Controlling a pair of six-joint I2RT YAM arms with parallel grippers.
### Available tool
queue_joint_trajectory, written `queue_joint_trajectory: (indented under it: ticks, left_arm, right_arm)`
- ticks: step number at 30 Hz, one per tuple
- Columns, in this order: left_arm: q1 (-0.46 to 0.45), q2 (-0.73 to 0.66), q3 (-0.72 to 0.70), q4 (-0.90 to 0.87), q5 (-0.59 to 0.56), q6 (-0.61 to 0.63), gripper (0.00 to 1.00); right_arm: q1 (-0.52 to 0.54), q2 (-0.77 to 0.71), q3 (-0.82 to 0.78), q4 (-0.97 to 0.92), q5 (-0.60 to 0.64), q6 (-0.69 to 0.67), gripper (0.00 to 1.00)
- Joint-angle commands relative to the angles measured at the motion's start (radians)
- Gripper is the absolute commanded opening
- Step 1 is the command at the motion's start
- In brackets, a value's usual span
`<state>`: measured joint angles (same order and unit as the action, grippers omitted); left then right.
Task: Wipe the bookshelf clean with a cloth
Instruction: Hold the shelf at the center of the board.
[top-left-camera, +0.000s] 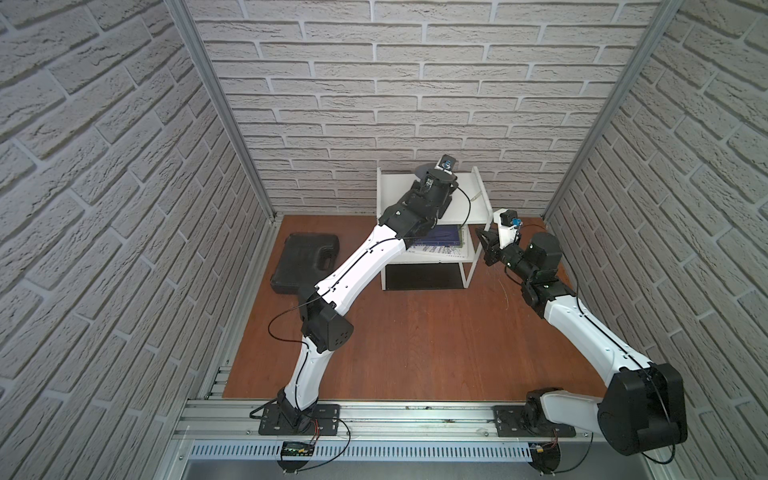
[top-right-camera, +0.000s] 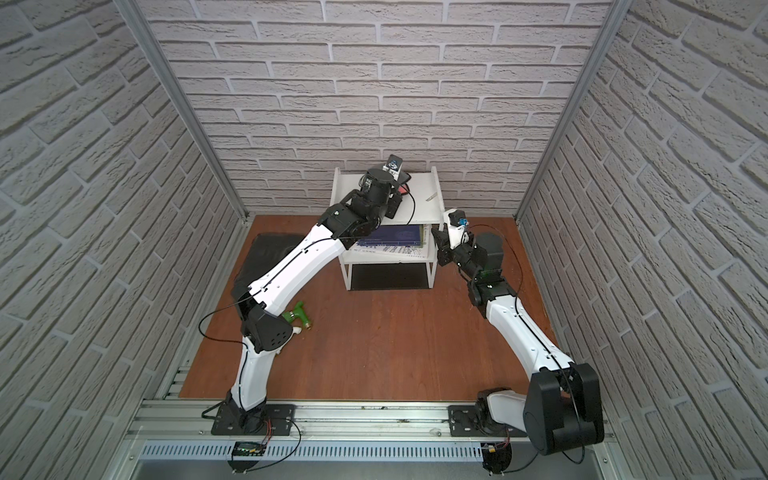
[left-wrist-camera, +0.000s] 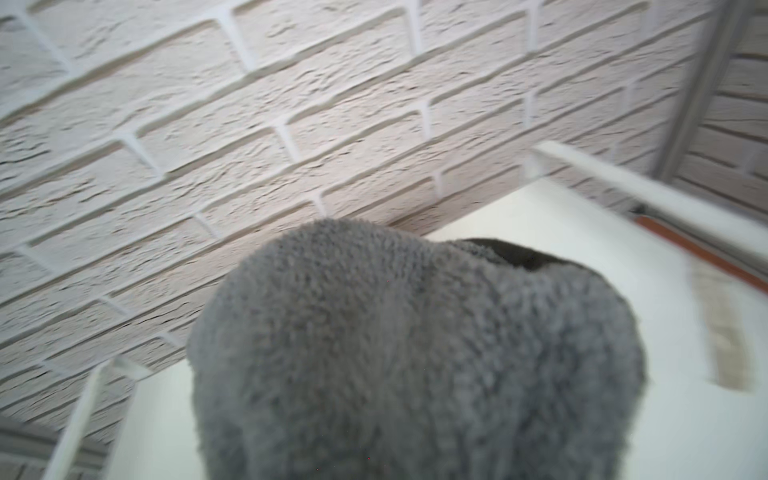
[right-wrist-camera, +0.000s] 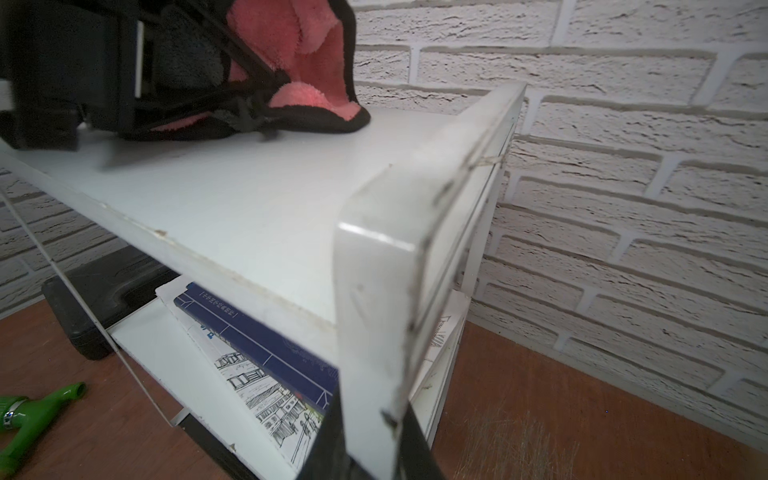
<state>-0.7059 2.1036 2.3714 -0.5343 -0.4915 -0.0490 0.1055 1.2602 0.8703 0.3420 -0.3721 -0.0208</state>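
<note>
The white bookshelf (top-left-camera: 469, 208) (top-right-camera: 426, 199) stands against the back brick wall. On its top board my left gripper (top-left-camera: 438, 185) (right-wrist-camera: 232, 95) presses down the cloth (left-wrist-camera: 415, 353), shut on it. The cloth is grey fluff that hides the jaws in the left wrist view. Its pink-red patch with dark edging (right-wrist-camera: 307, 37) (top-right-camera: 402, 189) shows beside the black fingers. My right gripper (top-left-camera: 484, 241) (top-right-camera: 437, 243) (right-wrist-camera: 370, 419) is shut on the front edge of the shelf's right side panel (right-wrist-camera: 374, 257), one black finger on each face.
Books (top-left-camera: 440, 243) (right-wrist-camera: 266, 353) lie on the lower board. A flat black case (top-left-camera: 305, 262) lies on the wooden floor to the left. A green spray nozzle (top-right-camera: 299, 318) (right-wrist-camera: 37, 407) lies near the left arm's elbow. A pale strip (top-left-camera: 478, 196) marks the top board.
</note>
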Motion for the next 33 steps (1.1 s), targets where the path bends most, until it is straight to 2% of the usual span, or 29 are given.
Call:
queue_joint_trajectory:
  ticks: [1, 6, 8, 10, 14, 17, 21, 26, 29, 33]
  left_arm:
    - [0.017, -0.086, -0.057, -0.060, 0.096, -0.021, 0.00]
    - [0.080, -0.408, -0.417, 0.075, 0.093, -0.040, 0.00]
    - [0.142, -0.544, -0.555, 0.086, 0.094, -0.108, 0.00]
    - [0.191, -0.646, -0.654, 0.067, 0.189, -0.177, 0.00]
    - [0.208, -0.800, -0.850, 0.139, 0.319, -0.233, 0.00]
    - [0.222, -0.833, -0.920, 0.157, 0.354, -0.269, 0.00]
    - [0.229, -0.849, -1.044, 0.186, 0.322, -0.322, 0.00]
    - [0.235, -1.012, -1.246, 0.200, 0.148, -0.427, 0.00]
    - [0.280, -1.096, -1.283, 0.228, 0.234, -0.449, 0.00]
    - [0.404, -1.061, -1.164, 0.255, 0.488, -0.408, 0.00]
  right_arm:
    - [0.026, -0.007, -0.028, -0.049, -0.100, 0.062, 0.04]
    - [0.027, -0.041, -0.027, -0.086, -0.106, 0.098, 0.04]
    - [0.028, -0.055, -0.027, -0.104, -0.090, 0.126, 0.04]
    - [0.031, -0.063, -0.033, -0.109, -0.081, 0.141, 0.04]
    - [0.031, -0.068, -0.037, -0.113, -0.035, 0.142, 0.06]
    - [0.031, -0.062, -0.031, -0.129, 0.008, 0.136, 0.06]
    - [0.031, -0.056, -0.034, -0.132, 0.000, 0.131, 0.06]
    - [0.031, -0.054, -0.036, -0.152, 0.005, 0.112, 0.06]
    - [0.031, -0.050, -0.027, -0.171, 0.005, 0.092, 0.07]
    - [0.030, -0.035, -0.015, -0.174, 0.002, 0.088, 0.07]
